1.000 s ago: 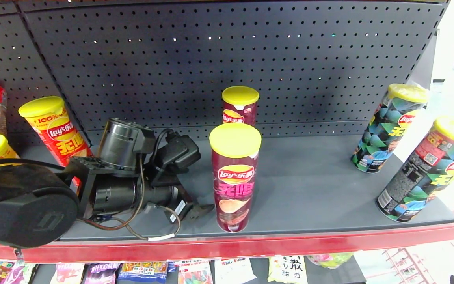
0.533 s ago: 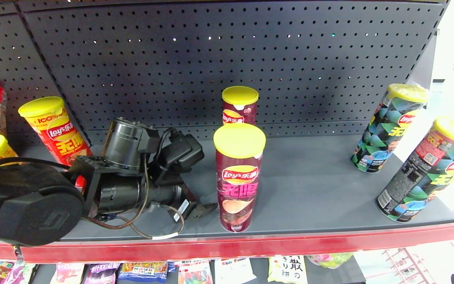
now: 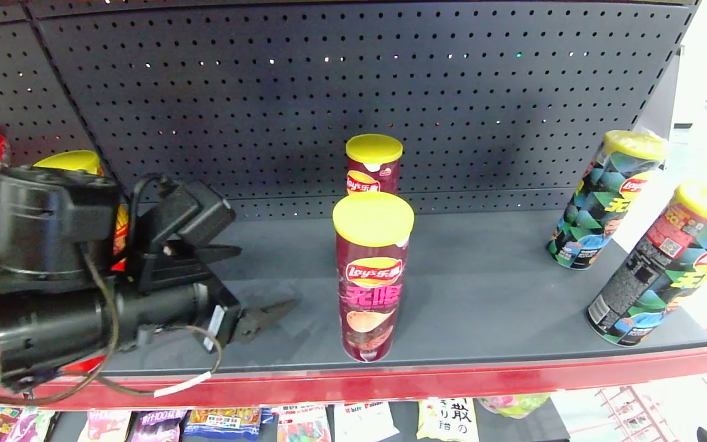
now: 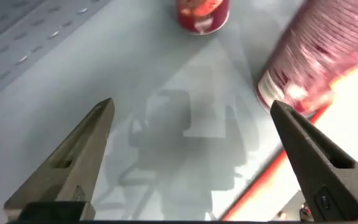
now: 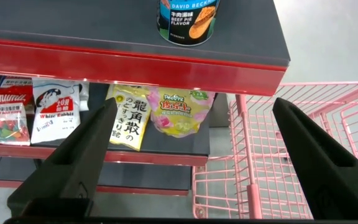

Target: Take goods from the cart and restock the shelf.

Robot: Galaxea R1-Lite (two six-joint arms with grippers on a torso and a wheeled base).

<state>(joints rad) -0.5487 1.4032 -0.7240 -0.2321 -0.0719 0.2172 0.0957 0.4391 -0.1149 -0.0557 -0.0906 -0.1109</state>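
We see our left hand (image 3: 261,277) lying low over the left part of the shelf (image 3: 488,288), its arm level and pointing toward the maroon can (image 3: 370,276), released wide and grasping nothing. The can stands upright near the shelf's red front edge, apart from the hand, with a second maroon can (image 3: 373,162) behind it by the pegboard. Our right hand (image 5: 194,106) hangs released and empty, facing the snack bags (image 5: 55,112) under the shelf, the pink cart (image 5: 244,155) beside it
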